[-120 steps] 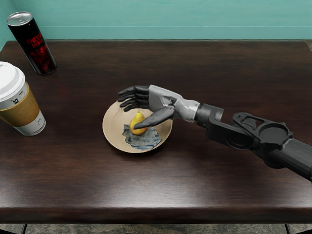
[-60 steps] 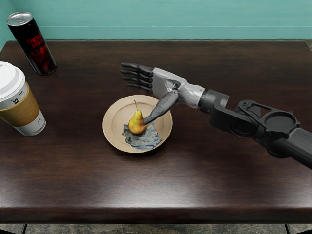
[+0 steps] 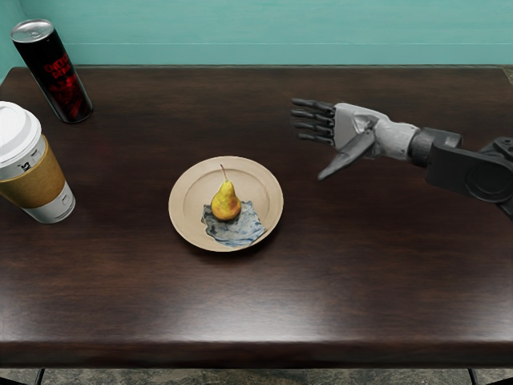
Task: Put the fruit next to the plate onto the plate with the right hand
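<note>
Right hand (image 3: pixel 346 128) withdrawn from pear (image 3: pixel 226 202) to 2 o'clock of plate (image 3: pixel 189 192), fingers spread, empty. Pear upright on plate. Dark wood table (image 3: pixel 321 281); teal wall (image 3: pixel 280 32) at 12 o'clock.

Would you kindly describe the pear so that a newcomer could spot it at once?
On the dark wooden table, find the round tan plate near the middle. The pear stands upright on it, yellow with a thin stem, the only fruit in view.
</note>
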